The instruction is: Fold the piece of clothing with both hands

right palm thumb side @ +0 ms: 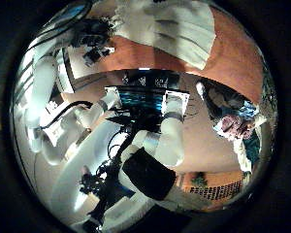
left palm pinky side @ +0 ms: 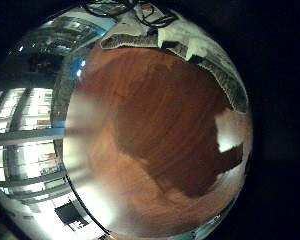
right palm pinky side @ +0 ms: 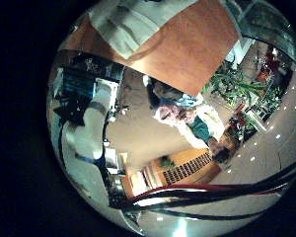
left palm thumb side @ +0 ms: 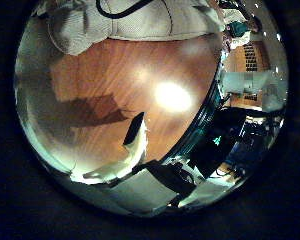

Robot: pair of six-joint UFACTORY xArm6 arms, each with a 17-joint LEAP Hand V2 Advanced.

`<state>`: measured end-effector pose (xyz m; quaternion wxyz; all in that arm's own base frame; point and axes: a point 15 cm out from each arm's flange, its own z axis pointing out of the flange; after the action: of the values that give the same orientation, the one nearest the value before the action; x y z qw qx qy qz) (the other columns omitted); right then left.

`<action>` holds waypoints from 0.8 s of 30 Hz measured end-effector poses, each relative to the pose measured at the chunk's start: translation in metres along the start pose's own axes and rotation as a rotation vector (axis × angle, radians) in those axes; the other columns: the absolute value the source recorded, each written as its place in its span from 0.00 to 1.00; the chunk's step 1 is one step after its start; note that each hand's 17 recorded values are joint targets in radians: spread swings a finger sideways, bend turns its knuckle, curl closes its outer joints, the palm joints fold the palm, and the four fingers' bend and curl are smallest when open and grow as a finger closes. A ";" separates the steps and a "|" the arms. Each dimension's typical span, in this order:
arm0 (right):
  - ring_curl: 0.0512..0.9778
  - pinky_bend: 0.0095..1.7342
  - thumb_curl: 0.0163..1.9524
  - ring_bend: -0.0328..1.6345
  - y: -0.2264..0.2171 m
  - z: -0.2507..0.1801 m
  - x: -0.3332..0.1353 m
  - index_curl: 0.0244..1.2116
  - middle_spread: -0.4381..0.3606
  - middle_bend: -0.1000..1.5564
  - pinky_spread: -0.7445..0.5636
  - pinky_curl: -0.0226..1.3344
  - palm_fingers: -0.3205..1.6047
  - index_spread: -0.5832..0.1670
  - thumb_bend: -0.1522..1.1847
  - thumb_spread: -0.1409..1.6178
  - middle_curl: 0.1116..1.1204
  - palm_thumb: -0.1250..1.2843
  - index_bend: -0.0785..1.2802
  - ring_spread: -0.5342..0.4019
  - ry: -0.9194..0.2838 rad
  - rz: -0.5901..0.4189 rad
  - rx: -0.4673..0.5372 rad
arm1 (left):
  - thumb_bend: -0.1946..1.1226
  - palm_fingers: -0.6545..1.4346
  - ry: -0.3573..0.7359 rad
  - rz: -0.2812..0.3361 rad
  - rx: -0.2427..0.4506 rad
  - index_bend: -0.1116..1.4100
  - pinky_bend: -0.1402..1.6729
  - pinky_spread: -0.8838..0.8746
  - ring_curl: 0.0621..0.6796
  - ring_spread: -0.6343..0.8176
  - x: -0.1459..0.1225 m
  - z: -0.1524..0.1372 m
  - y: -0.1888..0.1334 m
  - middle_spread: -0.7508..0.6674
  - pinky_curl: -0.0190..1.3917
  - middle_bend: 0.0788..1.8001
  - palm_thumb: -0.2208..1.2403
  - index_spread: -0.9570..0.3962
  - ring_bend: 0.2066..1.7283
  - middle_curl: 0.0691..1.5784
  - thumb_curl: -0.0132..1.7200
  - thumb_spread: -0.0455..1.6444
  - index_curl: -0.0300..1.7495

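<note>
Left hand (left palm thumb side: pixel 150 180): white, blocky body at the palm view's edge, with a slim black finger segment (left palm thumb side: pixel 134 130) reaching out from it, pale along one side. Arm (right palm thumb side: pixel 170 136), seen from the right thumb side palm: smooth white rounded tubular links, ending in a black block-shaped part (right palm thumb side: pixel 150 175).

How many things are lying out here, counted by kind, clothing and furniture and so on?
piece of clothing: 1
table: 1
Total: 2
</note>
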<state>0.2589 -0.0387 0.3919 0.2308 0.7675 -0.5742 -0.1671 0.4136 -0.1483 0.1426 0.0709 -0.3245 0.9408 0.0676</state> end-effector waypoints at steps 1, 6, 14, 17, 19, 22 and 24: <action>0.19 0.21 0.10 0.28 0.000 0.000 0.000 0.23 0.53 0.22 0.83 0.19 0.31 0.28 0.11 0.84 0.26 0.29 0.18 0.70 -0.001 -0.001 0.001 | 0.13 0.40 0.000 0.000 -0.001 0.20 0.31 0.60 0.22 0.53 0.000 0.000 0.000 0.49 0.25 0.07 0.37 0.60 0.27 0.19 0.19 0.59 0.21; 0.19 0.20 0.10 0.28 0.001 0.001 0.000 0.23 0.53 0.21 0.83 0.20 0.31 0.29 0.11 0.84 0.26 0.29 0.18 0.70 -0.002 0.005 -0.002 | 0.13 0.41 0.000 -0.001 -0.007 0.19 0.30 0.60 0.21 0.52 -0.003 0.002 -0.005 0.49 0.25 0.07 0.37 0.60 0.26 0.20 0.19 0.60 0.22; 0.19 0.20 0.10 0.28 0.004 0.003 -0.002 0.23 0.53 0.21 0.83 0.20 0.31 0.28 0.11 0.84 0.26 0.29 0.18 0.70 -0.005 0.016 -0.014 | 0.13 0.42 -0.009 -0.011 -0.011 0.19 0.30 0.58 0.21 0.52 -0.011 0.004 -0.015 0.51 0.25 0.06 0.40 0.60 0.26 0.19 0.19 0.61 0.22; 0.19 0.20 0.10 0.28 0.005 0.003 -0.002 0.23 0.53 0.21 0.83 0.20 0.31 0.28 0.11 0.84 0.26 0.29 0.18 0.70 -0.007 0.019 -0.014 | 0.13 0.43 -0.007 -0.014 -0.018 0.19 0.28 0.58 0.21 0.51 -0.011 0.008 -0.018 0.50 0.24 0.08 0.41 0.60 0.26 0.20 0.19 0.62 0.22; 0.19 0.20 0.10 0.27 0.007 0.003 -0.002 0.23 0.53 0.21 0.83 0.20 0.31 0.28 0.11 0.84 0.26 0.29 0.18 0.70 -0.006 0.020 -0.010 | 0.13 0.48 -0.005 -0.020 -0.021 0.20 0.25 0.57 0.20 0.49 -0.011 0.010 -0.019 0.46 0.23 0.13 0.41 0.59 0.25 0.21 0.19 0.62 0.23; 0.19 0.20 0.10 0.27 0.008 0.002 -0.002 0.23 0.53 0.21 0.83 0.21 0.31 0.28 0.11 0.84 0.26 0.30 0.18 0.70 -0.004 0.021 -0.005 | 0.13 0.55 -0.002 -0.028 -0.029 0.21 0.22 0.54 0.19 0.43 -0.008 0.014 -0.021 0.40 0.21 0.21 0.41 0.57 0.25 0.24 0.19 0.62 0.24; 0.19 0.19 0.09 0.27 0.010 0.002 -0.002 0.23 0.53 0.22 0.83 0.21 0.31 0.28 0.11 0.84 0.26 0.30 0.18 0.70 -0.003 0.022 0.000 | 0.13 0.61 -0.002 -0.023 -0.031 0.22 0.21 0.51 0.19 0.36 -0.004 0.014 -0.022 0.35 0.21 0.27 0.41 0.54 0.27 0.27 0.19 0.62 0.25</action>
<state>0.2495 -0.0393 0.3960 0.2317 0.7609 -0.5831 -0.1654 0.4316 -0.1610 0.1272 0.0677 -0.3364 0.9357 0.0815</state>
